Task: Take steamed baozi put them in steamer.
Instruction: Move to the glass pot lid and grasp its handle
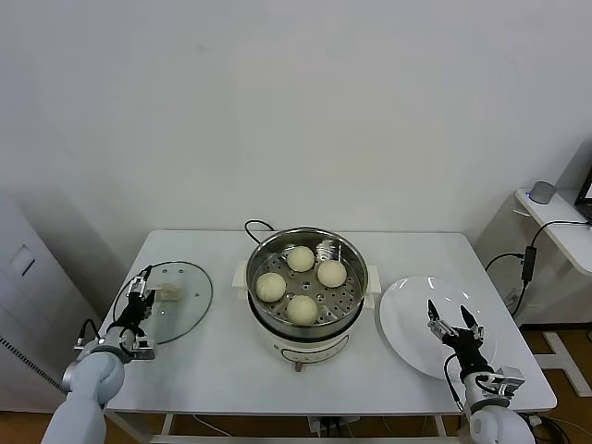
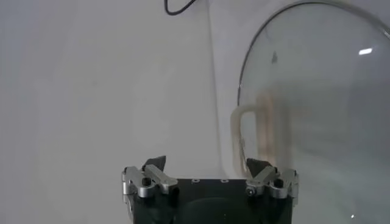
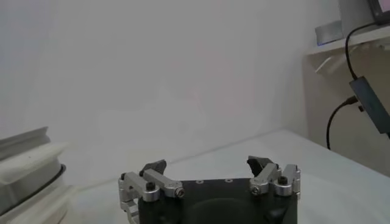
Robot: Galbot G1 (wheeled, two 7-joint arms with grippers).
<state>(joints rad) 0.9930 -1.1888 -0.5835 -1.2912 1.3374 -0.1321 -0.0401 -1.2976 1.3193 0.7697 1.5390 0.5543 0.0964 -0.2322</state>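
Several cream-white baozi (image 1: 300, 258) sit inside the shiny steel steamer (image 1: 296, 232), which stands on its white pot base at the middle of the table. My left gripper (image 1: 141, 289) (image 2: 206, 164) hovers open and empty at the near left edge of the glass lid (image 1: 185, 301) (image 2: 317, 91). Over the near part of the white plate (image 1: 407, 314), my right gripper (image 1: 450, 316) (image 3: 207, 163) also stands open with nothing between its fingers. Part of the steamer's pot (image 3: 24, 170) shows at the edge of the right wrist view.
The lid lies flat on the table's left side, its beige handle (image 2: 244, 131) close to my left fingers. A black cord (image 1: 254, 225) runs behind the pot. A side shelf (image 1: 555, 222) with cables stands beyond the table's right edge.
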